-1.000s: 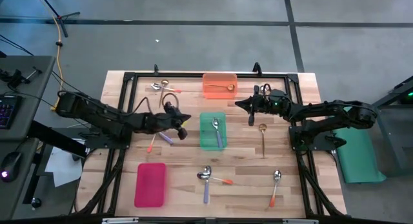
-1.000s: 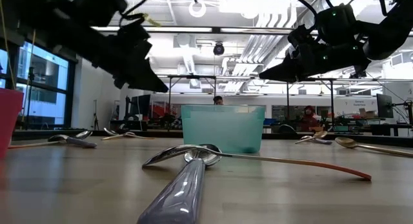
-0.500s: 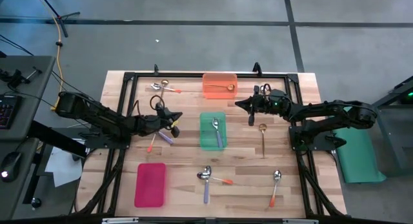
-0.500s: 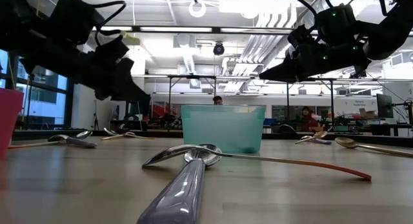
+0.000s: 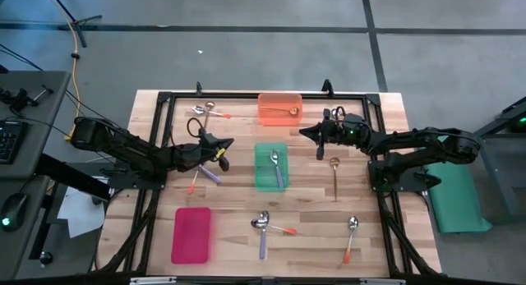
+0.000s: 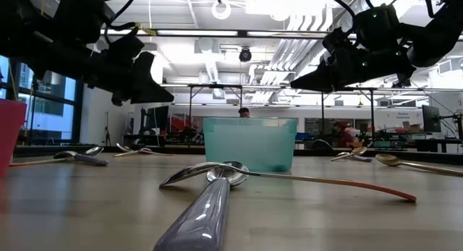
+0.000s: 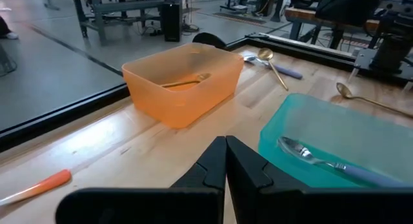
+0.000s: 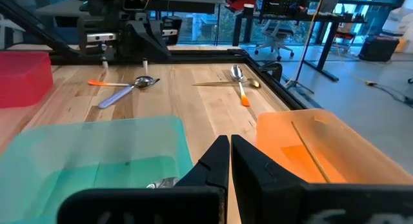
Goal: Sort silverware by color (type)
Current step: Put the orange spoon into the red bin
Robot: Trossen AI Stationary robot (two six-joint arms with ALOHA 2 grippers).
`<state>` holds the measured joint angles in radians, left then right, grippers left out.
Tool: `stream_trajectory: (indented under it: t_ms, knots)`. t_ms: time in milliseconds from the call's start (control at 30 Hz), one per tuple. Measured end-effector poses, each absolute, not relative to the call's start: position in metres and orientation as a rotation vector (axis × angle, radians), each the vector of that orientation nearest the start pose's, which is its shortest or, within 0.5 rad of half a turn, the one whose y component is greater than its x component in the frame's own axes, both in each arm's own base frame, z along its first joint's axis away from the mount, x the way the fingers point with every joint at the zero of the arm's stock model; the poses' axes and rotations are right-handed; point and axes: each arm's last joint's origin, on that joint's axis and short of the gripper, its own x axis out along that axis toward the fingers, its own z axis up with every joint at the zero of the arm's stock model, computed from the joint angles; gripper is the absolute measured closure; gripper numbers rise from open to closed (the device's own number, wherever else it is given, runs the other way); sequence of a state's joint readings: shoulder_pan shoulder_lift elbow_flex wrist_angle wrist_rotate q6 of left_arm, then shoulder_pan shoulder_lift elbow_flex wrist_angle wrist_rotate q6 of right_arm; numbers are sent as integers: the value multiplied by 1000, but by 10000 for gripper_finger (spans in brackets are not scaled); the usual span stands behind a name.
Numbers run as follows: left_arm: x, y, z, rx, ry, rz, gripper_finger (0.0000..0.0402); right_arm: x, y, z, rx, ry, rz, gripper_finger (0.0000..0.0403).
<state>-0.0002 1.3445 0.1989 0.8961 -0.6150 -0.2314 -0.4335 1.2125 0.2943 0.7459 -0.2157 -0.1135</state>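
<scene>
My left gripper [image 5: 226, 144] [image 7: 226, 153] is shut on nothing and hovers above the table, left of the green tray [image 5: 270, 183]. A purple-handled spoon [image 5: 276, 167] lies in that tray. An orange-handled spoon [image 5: 194, 182] and a purple-handled one [image 5: 211, 175] lie on the wood just near of the gripper. My right gripper [image 5: 302, 134] [image 8: 229, 150] is also shut on nothing, in the air between the green tray and the orange tray [image 5: 279, 98], which holds a gold spoon [image 5: 283, 112]. Another gold spoon [image 5: 335, 175] lies flat near of the right gripper.
The red tray [image 5: 191, 234] stands at the near left. Two spoons [image 5: 209, 111] lie at the far left. A purple-handled and an orange-handled spoon [image 5: 265, 226] cross near the near edge, and an orange-handled spoon [image 5: 351, 237] lies to their right. A black frame [image 5: 160, 137] borders the table.
My left gripper has drawn back from the green tray's left side toward the table's left edge, then shifted a little toward the far edge. The right arm and all spoons have kept still.
</scene>
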Motion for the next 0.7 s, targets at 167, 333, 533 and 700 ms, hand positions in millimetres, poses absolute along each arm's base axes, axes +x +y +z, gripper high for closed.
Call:
stream_trajectory:
  t_ms: [167, 333, 533, 700]
  knots:
    - [205, 17, 140, -135, 173, 638, 401, 201, -86, 176, -56, 181, -207, 403]
    - [205, 17, 140, -117, 175, 656, 401, 201, -86, 176, -107, 185, -203, 403]
    - [206, 18, 139, -98, 194, 587, 401, 202, -88, 180, -115, 160, -262, 403]
    - [206, 25, 139, -105, 203, 553, 401, 209, -91, 193, -123, 122, -257, 403]
